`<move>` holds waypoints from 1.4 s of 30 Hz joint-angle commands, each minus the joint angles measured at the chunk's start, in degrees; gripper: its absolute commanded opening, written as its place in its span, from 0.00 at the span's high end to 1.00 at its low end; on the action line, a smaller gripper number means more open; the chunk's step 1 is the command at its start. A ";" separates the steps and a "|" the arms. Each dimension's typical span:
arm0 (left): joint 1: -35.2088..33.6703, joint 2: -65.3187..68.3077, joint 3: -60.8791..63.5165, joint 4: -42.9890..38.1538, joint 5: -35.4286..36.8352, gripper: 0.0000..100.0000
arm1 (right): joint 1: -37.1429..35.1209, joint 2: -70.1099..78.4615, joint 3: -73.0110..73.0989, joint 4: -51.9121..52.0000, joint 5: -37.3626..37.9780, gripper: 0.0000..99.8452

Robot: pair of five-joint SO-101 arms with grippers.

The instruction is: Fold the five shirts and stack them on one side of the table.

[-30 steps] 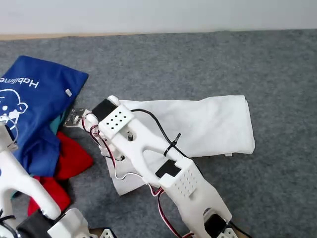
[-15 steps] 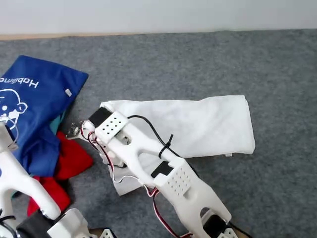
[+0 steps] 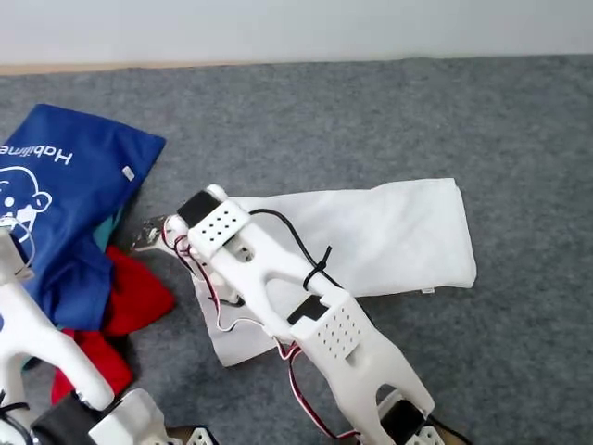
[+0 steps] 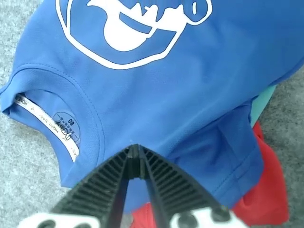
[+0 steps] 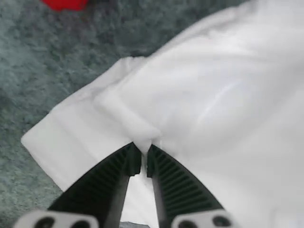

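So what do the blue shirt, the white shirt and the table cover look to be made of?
The blue shirt: smooth fine knit with a faint sheen, probably synthetic sports jersey; flat printed white graphic.
The white shirt: soft matte cloth with rounded folds, possibly cotton, weave not discernible.
The table cover: grey, fuzzy, mottled nap, like felt or low-pile carpet.

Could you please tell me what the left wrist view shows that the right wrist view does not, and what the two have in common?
Left wrist view: the blue shirt with its white print, a teal shirt edge peeking out beside it, and the left gripper, shut, over the blue cloth. Right wrist view: the white shirt, with the right gripper shut on a fold of it. Both: the red shirt and the grey table cover.
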 commanded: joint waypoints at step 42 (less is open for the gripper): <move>2.37 -2.37 -0.22 -2.37 -0.26 1.00 | 3.38 -10.24 8.53 2.15 2.64 0.93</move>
